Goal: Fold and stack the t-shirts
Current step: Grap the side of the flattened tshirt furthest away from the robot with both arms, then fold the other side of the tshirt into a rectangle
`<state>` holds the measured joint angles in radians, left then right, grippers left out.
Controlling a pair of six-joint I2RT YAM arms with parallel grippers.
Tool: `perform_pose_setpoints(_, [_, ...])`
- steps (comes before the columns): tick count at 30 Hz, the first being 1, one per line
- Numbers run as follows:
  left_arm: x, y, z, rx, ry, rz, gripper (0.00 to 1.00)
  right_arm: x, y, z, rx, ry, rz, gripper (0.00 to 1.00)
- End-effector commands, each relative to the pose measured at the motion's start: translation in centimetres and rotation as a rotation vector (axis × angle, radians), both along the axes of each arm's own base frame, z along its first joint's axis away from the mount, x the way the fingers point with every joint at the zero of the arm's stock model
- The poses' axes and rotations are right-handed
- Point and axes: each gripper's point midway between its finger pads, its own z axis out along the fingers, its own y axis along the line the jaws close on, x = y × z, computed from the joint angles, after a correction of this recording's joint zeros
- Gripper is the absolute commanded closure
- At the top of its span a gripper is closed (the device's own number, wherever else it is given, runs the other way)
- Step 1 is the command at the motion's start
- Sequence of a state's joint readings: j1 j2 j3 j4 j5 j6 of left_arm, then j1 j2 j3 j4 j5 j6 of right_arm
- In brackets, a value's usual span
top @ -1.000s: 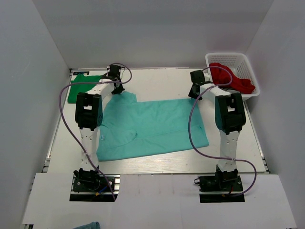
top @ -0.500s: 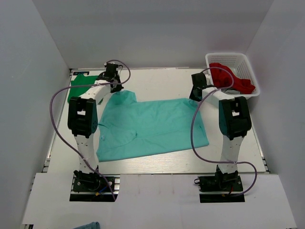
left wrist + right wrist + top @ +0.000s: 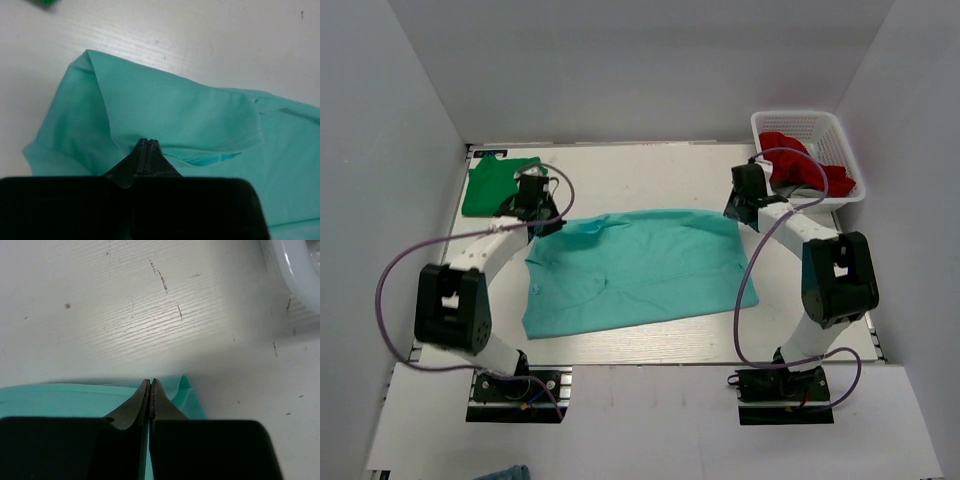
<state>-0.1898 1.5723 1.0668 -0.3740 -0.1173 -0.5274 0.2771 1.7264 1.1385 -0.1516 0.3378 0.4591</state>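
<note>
The light teal t-shirt [image 3: 650,270] lies spread across the middle of the table. My left gripper [image 3: 548,220] is at its far left corner. In the left wrist view that gripper [image 3: 146,142] is shut on a raised fold of the teal fabric [image 3: 190,110]. My right gripper [image 3: 738,210] is at the shirt's far right corner. In the right wrist view it [image 3: 151,383] is shut, with a thin edge of the teal shirt [image 3: 60,400] between its jaws. The emerald green t-shirt [image 3: 492,185] lies folded at the back left.
A white basket [image 3: 790,118] holding red cloth [image 3: 810,165] stands at the back right, close to my right gripper; its rim [image 3: 295,270] shows in the right wrist view. Grey walls enclose the table on three sides.
My right gripper has shut on the teal shirt's far right corner. Both arms have swung outward and higher, and the grippers have come nearer, the left drawing the far left sleeve with it.
</note>
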Motion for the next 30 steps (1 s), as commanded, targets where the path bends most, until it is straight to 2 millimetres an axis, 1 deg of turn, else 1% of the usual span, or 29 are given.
perform_pose_setpoints(1, [-2.3, -0.1, 2.7, -0.082, -0.082, 0.05, 1.0, -0.1, -0.3, 2.3, 0.01, -0.08, -0.011, 1.0])
perform_pose_setpoints(2, [-3.6, 0.1, 3.0, -0.097, -0.09, 0.063, 1.0, -0.4, -0.3, 2.4, 0.008, -0.076, -0.016, 1.0])
perform_pose_setpoints(3, [-4.1, 0.1, 3.3, -0.1, -0.102, 0.063, 1.0, -0.5, -0.5, 2.6, 0.008, -0.078, -0.02, 1.0])
perform_pose_setpoints(4, [-5.2, 0.4, 2.9, -0.096, -0.085, 0.063, 1.0, -0.8, -0.5, 2.5, 0.007, -0.07, -0.019, 1.0])
perform_pose_setpoints(5, [-5.5, 0.2, 3.6, -0.112, -0.097, 0.063, 1.0, -1.0, -0.6, 2.4, 0.003, -0.059, -0.021, 1.0])
perform_pose_setpoints(6, [-6.2, 0.3, 4.6, -0.125, -0.122, 0.068, 1.0, -1.2, -0.6, 2.5, 0.005, -0.059, -0.02, 1.0])
perform_pose_setpoints(7, [-7.2, 0.5, 4.3, -0.134, -0.107, 0.081, 1.0, -1.5, -0.7, 2.3, 0.006, -0.052, -0.017, 1.0])
perform_pose_setpoints(8, [-7.7, 0.5, 4.4, -0.144, -0.111, 0.09, 1.0, -1.6, -0.7, 2.7, 0.007, -0.059, -0.023, 1.0])
perform_pose_setpoints(9, [-8.4, 0.5, 5.2, -0.166, -0.14, 0.089, 1.0, -1.9, -0.9, 2.6, 0.006, -0.054, -0.027, 1.0])
perform_pose_setpoints(10, [-9.2, 0.4, 5.0, -0.179, -0.129, 0.091, 1.0, -2.0, -1.0, 2.5, 0.006, -0.053, -0.031, 1.0])
perform_pose_setpoints(11, [-9.5, 0.4, 5.2, -0.189, -0.138, 0.098, 1.0, -2.2, -1.2, 2.8, 0.006, -0.059, -0.039, 1.0])
perform_pose_setpoints(12, [-10.3, 0.6, 4.5, -0.184, -0.119, 0.099, 1.0, -2.4, -1.2, 3.0, 0.01, -0.063, -0.036, 1.0])
perform_pose_setpoints(13, [-10.9, 0.6, 4.9, -0.201, -0.129, 0.112, 1.0, -2.7, -1.2, 2.9, 0.008, -0.058, -0.035, 1.0])
perform_pose_setpoints(14, [-11.9, 0.2, 4.5, -0.216, -0.101, 0.104, 1.0, -2.9, -0.9, 3.0, 0.024, -0.055, -0.02, 1.0])
perform_pose_setpoints(15, [-12.6, 0.4, 3.6, -0.211, -0.081, 0.106, 1.0, -3.1, -1.0, 3.0, 0.028, -0.054, -0.021, 1.0])
perform_pose_setpoints(16, [-13.2, 0.2, 3.3, -0.227, -0.07, 0.105, 1.0, -3.2, -0.9, 3.1, 0.023, -0.056, -0.015, 1.0])
perform_pose_setpoints(17, [-13.9, 0.3, 3.3, -0.239, -0.072, 0.116, 1.0, -3.6, -1.1, 2.8, 0.024, -0.045, -0.017, 1.0])
perform_pose_setpoints(18, [-14.8, 0.5, 2.3, -0.239, -0.047, 0.126, 1.0, -3.7, -1.1, 2.9, 0.029, -0.046, -0.015, 1.0])
perform_pose_setpoints(19, [-15.2, 0.4, 2.0, -0.246, -0.046, 0.12, 1.0, -3.9, -0.9, 2.9, 0.036, -0.044, -0.017, 1.0])
perform_pose_setpoints(20, [-15.7, 0.2, 1.6, -0.261, -0.031, 0.121, 1.0, -4.2, -1.1, 2.4, 0.038, -0.031, -0.017, 1.0])
perform_pose_setpoints(21, [-16.4, 0.1, 0.9, -0.276, -0.021, 0.12, 1.0, -4.4, -1.0, 2.5, 0.039, -0.029, -0.014, 1.0])
perform_pose_setpoints(23, [-17.2, -0.6, 0.1, -0.314, 0.013, 0.104, 1.0, -5.1, -0.9, 1.7, 0.051, -0.008, -0.012, 1.0])
perform_pose_setpoints(24, [-17.9, -0.9, -0.8, -0.33, 0.039, 0.1, 1.0, -5.5, -1.0, 1.5, 0.054, -0.001, -0.018, 1.0])
perform_pose_setpoints(25, [-18.6, -1.7, -1.2, -0.361, 0.075, 0.069, 1.0, -5.7, -1.2, 1.3, 0.057, 0.006, -0.038, 1.0])
perform_pose_setpoints(26, [-19.5, -1.9, -2.0, -0.37, 0.114, 0.06, 1.0, -6.3, -1.4, 0.9, 0.059, 0.02, -0.057, 1.0])
perform_pose_setpoints(27, [-19.9, -2.1, -2.1, -0.389, 0.14, 0.067, 1.0, -7.0, -1.8, 0.1, 0.048, 0.044, -0.072, 1.0])
perform_pose_setpoints(28, [-20.4, -2.0, -2.4, -0.384, 0.163, 0.072, 0.97, -7.4, -2.6, -0.2, 0.022, 0.045, -0.104, 1.0])
perform_pose_setpoints(29, [-21.0, -1.9, -2.9, -0.376, 0.194, 0.079, 0.89, -7.9, -3.0, -0.5, 0.028, 0.054, -0.146, 0.92])
perform_pose_setpoints(30, [-22.1, -1.7, -3.5, -0.369, 0.248, 0.097, 0.76, -9.4, -3.9, -1.7, -0.006, 0.102, -0.175, 0.79])
